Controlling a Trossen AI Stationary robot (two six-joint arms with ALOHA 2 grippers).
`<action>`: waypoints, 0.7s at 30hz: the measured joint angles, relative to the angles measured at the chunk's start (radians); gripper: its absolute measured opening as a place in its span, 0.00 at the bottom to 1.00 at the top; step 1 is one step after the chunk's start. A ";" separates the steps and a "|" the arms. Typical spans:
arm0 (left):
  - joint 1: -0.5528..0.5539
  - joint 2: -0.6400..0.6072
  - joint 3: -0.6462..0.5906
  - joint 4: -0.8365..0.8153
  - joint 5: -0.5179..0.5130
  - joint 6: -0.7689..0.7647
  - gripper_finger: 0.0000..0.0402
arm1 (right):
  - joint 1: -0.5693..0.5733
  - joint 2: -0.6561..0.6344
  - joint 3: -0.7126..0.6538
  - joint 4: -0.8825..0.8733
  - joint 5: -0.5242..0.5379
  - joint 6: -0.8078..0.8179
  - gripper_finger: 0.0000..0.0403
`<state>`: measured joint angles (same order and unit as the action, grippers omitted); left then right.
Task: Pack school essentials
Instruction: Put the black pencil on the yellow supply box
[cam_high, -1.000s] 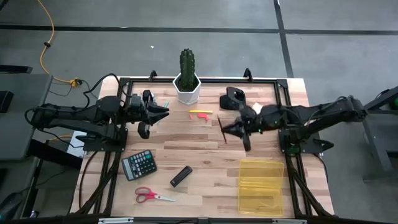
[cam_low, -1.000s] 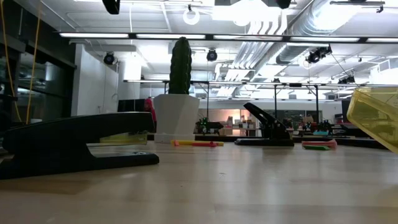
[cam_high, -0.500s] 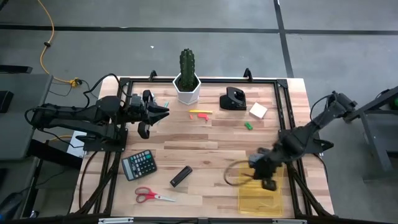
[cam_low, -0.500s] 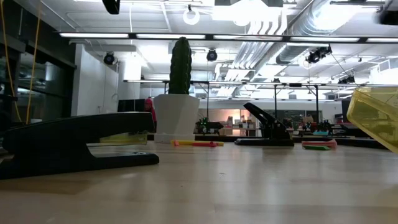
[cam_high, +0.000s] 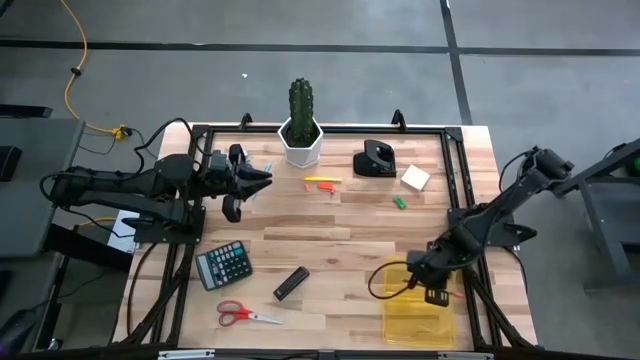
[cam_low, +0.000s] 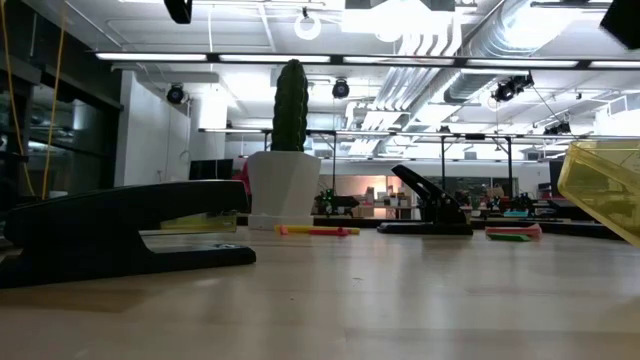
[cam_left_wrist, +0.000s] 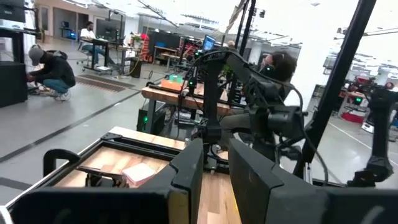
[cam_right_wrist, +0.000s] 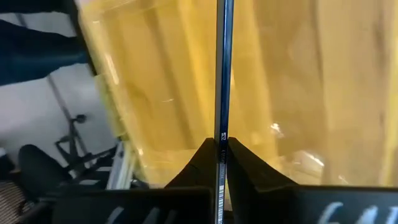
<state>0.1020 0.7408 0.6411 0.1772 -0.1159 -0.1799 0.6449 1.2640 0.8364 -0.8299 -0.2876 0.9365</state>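
My right gripper (cam_high: 418, 276) hangs over the far end of the clear yellow box (cam_high: 420, 310), near the table's near right corner. It is shut on a thin dark-blue pencil. My left gripper (cam_high: 252, 181) waits, open and empty, above the table's far left part. Red-handled scissors (cam_high: 248, 316) lie flat by the near edge. Yellow and red pens (cam_high: 322, 183), a green marker (cam_high: 399, 202) and the sticky-note pad (cam_high: 415, 178) lie on the far half. My right gripper pinches the blue pencil between its two fingers. In the wrist view it shows as a thin blue line (cam_right_wrist: 222, 124) crossing between the fingertips. It is lifted clear, above the yellow box.
A black calculator (cam_high: 223, 265) and a black stapler (cam_high: 291, 283) lie on the near left. The stapler fills the low view's left (cam_low: 120, 235). A potted cactus (cam_high: 301, 138) and a black desk tool (cam_high: 377, 158) stand by the far edge. People work in the room beyond.
My right gripper has carried the blue pencil from the table's middle right toward the near edge, until it stood over the yellow box's far end. In the last half second it has only shifted slightly there.
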 joint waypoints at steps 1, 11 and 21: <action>0.000 0.000 0.000 0.000 -0.002 0.000 0.16 | -0.011 0.005 -0.009 0.002 -0.001 -0.015 0.00; 0.000 0.000 0.000 0.005 -0.003 -0.001 0.16 | -0.080 0.014 -0.118 0.152 -0.004 -0.017 0.00; 0.000 0.000 0.000 0.006 -0.005 -0.001 0.16 | -0.084 0.014 -0.133 0.149 -0.001 -0.013 0.01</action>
<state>0.1020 0.7410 0.6411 0.1830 -0.1207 -0.1805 0.5606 1.2781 0.7033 -0.6805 -0.2888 0.9237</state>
